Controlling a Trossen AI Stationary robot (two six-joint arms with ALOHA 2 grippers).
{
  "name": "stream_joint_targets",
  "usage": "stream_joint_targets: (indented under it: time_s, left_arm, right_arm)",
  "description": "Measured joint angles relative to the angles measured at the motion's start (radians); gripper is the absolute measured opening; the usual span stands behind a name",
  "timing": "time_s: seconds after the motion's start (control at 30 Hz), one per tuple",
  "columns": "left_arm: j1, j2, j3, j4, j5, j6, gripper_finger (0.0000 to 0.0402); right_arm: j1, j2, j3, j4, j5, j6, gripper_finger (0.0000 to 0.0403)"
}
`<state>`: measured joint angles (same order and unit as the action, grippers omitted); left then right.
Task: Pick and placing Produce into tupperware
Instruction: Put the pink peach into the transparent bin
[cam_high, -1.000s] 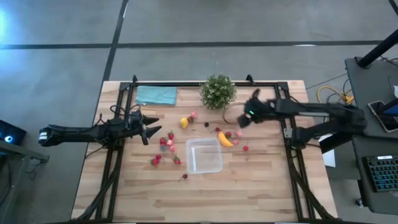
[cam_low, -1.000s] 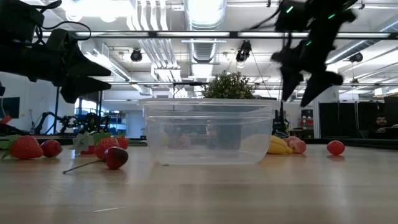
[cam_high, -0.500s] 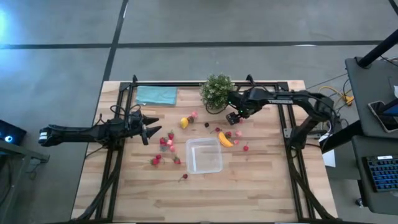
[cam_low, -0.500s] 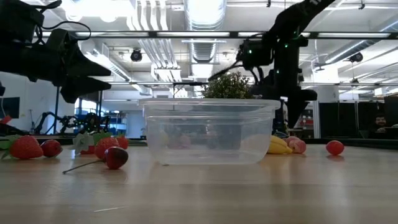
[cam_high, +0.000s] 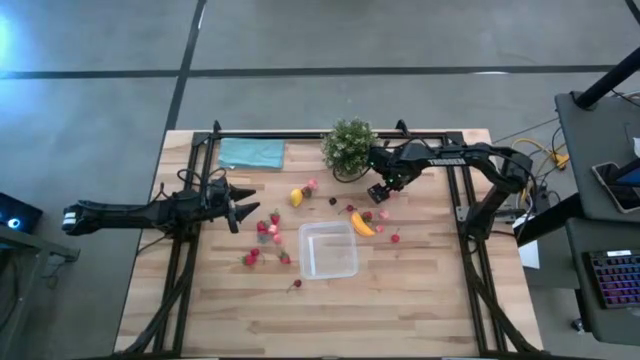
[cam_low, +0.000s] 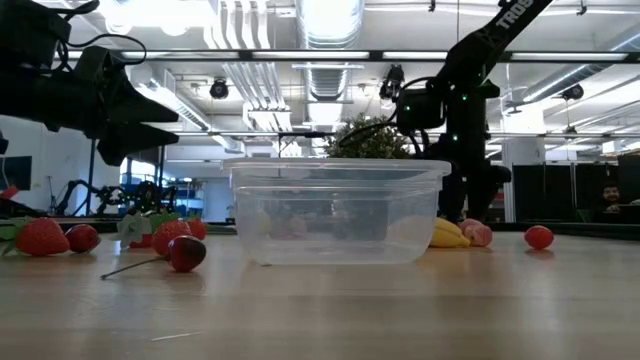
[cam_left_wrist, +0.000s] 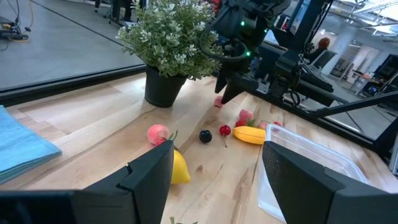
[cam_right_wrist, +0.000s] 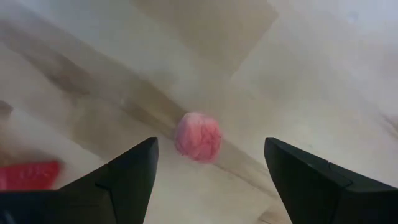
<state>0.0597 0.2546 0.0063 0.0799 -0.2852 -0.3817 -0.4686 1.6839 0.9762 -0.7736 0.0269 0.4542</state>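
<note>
Right tool (cam_high: 378, 192) low over the wooden worktop (cam_high: 400, 290) just beside the potted plant (cam_high: 350, 147), fingers spread and released, nothing between them. Directly ahead of it in the right wrist view, a small pink fruit (cam_right_wrist: 198, 137) lying on the wood, framed by the two dark fingers (cam_right_wrist: 130, 177) but apart from both. White lettering readable along the right arm: "TROSSEN" in the high view, only "TROS" legible at the top of the low view.

Left tool (cam_high: 238, 212) waiting over the left side of the worktop, fingers parted, empty, pointing toward the scattered produce.

Clear tupperware (cam_high: 328, 250) standing near the middle of the worktop, apparently holding nothing. Around it, outside: yellow-orange banana (cam_high: 361, 224) just off its far right corner, yellow lemon (cam_high: 296, 197) farther back, red strawberries (cam_high: 268, 228) clustered on its left, one red berry (cam_high: 395, 238) on its right. In the low view, a stemmed cherry (cam_low: 185, 252) lying in front left of the container. Folded teal cloth (cam_high: 250, 153) at the far left corner.
</note>
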Motion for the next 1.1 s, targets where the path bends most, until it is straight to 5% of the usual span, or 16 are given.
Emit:
stream_joint_targets:
  time_s: [0.47,1.1]
  left_arm:
    - [0.0,0.0,0.0,0.0,0.0,0.0,0.0233]
    - [0.0,0.0,0.0,0.0,0.0,0.0,0.0233]
  right_arm:
    - [0.001,0.008,-0.042,0.126,0.0,-0.063,0.0279]
    - [0.001,0.006,-0.069,0.133,0.019,-0.062,0.0145]
